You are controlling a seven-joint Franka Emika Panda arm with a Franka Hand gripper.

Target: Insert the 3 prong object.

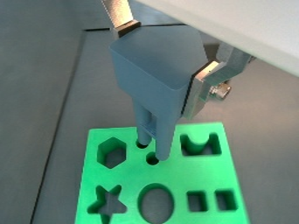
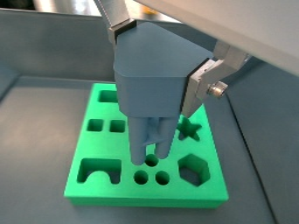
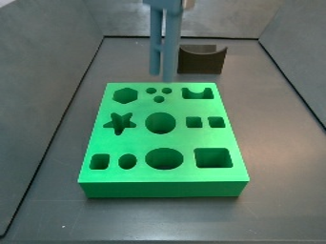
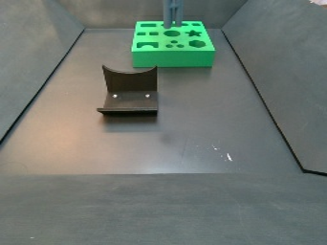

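My gripper (image 1: 163, 54) is shut on the 3 prong object (image 1: 152, 74), a blue-grey piece with its thin prongs pointing down. Both wrist views show the hold, with the gripper (image 2: 162, 57) on the wide head of the piece (image 2: 152, 79). The prongs hang over the green block (image 1: 135, 179) by its small round holes (image 2: 140, 178). In a side view the prongs (image 3: 162, 43) end a little above the block's (image 3: 159, 141) far edge, close to the three small holes (image 3: 158, 93). The piece (image 4: 170, 11) also shows over the block (image 4: 173, 59) far back; the gripper is cut off there.
The dark fixture (image 4: 128, 91) stands on the floor in front of the block, and behind it in a side view (image 3: 201, 59). The block has star, hexagon, round, square and arch holes. Grey walls enclose the floor.
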